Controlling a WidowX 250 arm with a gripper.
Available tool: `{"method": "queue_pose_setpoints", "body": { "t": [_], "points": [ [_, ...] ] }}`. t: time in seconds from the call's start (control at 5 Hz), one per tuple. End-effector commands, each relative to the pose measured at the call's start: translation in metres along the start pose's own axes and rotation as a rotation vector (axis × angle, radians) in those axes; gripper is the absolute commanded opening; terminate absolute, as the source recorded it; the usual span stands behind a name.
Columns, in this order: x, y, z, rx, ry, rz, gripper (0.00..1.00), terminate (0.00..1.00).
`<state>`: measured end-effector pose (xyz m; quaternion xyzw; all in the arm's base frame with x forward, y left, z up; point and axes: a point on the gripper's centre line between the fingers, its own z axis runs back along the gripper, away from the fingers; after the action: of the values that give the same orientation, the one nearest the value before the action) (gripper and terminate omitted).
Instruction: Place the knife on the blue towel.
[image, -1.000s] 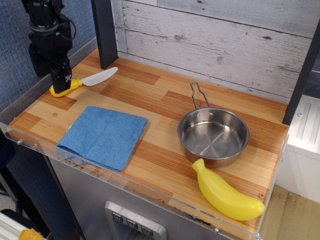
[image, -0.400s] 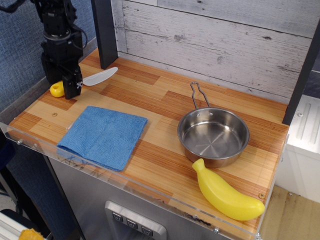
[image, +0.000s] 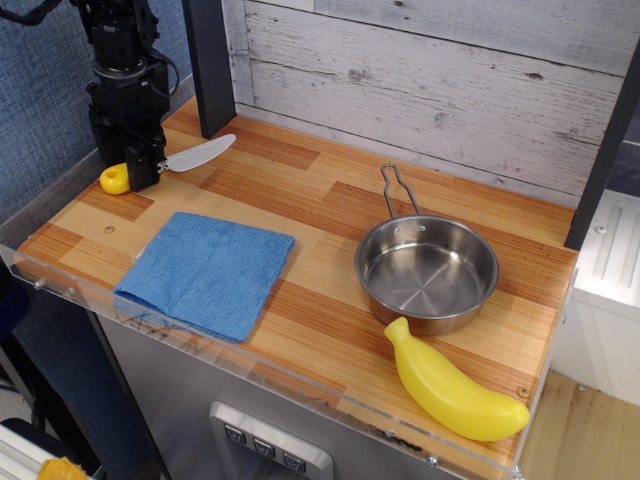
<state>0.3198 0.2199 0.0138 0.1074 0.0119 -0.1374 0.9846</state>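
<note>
Yellow-handled knife near back-left edge, pincer over handle, grip unclear; blue towel apart.

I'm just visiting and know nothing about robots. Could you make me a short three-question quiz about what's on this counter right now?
1. True or false: the knife already lies on the blue towel.
2. What lies nearest the steel pan? A) banana B) knife C) towel
3. Fill in: the gripper is down over the knife's yellow ____.

Key:
1. False; it lies on the wood at the back left, apart from the towel.
2. A, the banana.
3. Handle.
</note>
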Motion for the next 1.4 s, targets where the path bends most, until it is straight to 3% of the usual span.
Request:
{"method": "queue_pose_setpoints", "body": {
  "t": [0.0,0.4,0.8,1.2],
  "points": [
    [-0.007,0.006,0.013,0.034,-0.022,-0.001,0.00,0.00],
    [-0.011,0.009,0.027,0.030,-0.051,0.004,0.00,0.00],
    [-0.012,0.009,0.068,0.034,-0.126,0.019,0.00,0.00],
    [-0.014,-0.015,0.113,0.016,-0.211,-0.038,0.00,0.00]
  ]
}}
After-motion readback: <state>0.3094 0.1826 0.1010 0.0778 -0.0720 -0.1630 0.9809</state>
